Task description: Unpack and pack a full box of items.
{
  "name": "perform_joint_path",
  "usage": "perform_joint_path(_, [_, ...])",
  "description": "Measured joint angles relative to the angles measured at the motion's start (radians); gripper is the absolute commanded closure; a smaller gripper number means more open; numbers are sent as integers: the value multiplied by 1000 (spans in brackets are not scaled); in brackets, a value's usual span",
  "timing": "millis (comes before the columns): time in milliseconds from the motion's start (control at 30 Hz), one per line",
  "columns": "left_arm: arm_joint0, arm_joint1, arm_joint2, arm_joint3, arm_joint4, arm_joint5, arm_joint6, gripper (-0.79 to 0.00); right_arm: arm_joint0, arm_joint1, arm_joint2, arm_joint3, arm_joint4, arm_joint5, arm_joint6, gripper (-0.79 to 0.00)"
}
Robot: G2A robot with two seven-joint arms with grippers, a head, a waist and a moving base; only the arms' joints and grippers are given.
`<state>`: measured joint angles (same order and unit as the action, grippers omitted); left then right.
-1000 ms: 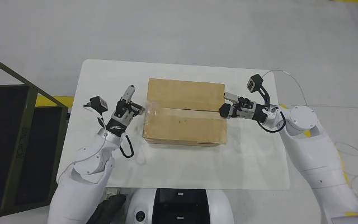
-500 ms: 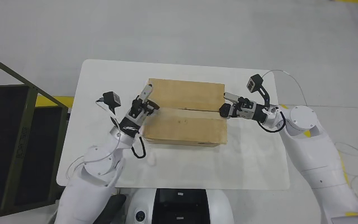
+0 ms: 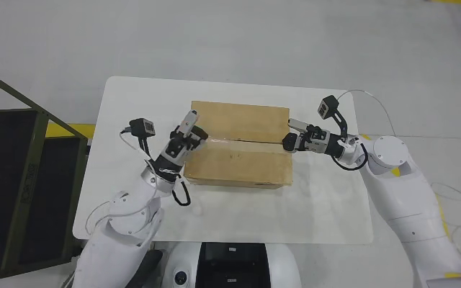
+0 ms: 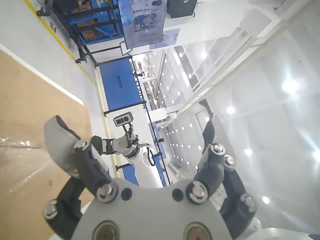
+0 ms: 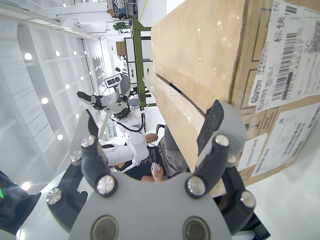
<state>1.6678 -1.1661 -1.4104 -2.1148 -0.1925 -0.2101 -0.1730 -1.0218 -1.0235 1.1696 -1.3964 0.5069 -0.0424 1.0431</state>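
- cardboard box [image 3: 239, 144]: closed, its two top flaps meeting in a seam along its length. it sits at the middle of the white table [image 3: 130, 101].
- clear tape [image 3: 230, 142]: runs along the seam. a loose bit lifts off at the box's left end.
- labels [image 5: 287, 58]: a white shipping label with barcodes and printed characters on the box's right end face. smaller white stickers sit beside it, their print too small to make out.
- left gripper [image 3: 189, 128]: jaws spread wide, holding nothing. it is over the left end of the seam, with one finger above the box top beside the tape.
- right gripper [image 5: 152, 112]: jaws apart, nothing between them. it is at the box's right end, with one finger by the top edge near the seam.
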Motion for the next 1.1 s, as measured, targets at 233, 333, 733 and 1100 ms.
perform_joint_path(233, [98,9,-176,-6,-154,-86,-56,-785,0,0,0,0,0,0,0,-785])
perform_joint_path(333, [111,11,-254,18,-226,-90,-78,-785,0,0,0,0,0,0,0,-785])
perform_joint_path(733, [55,22,-430,189,-330,-6,-193,-785,0,0,0,0,0,0,0,-785])
perform_joint_path(1100, [18,28,-491,349,-336,-27,-271,-785,0,0,0,0,0,0,0,-785])
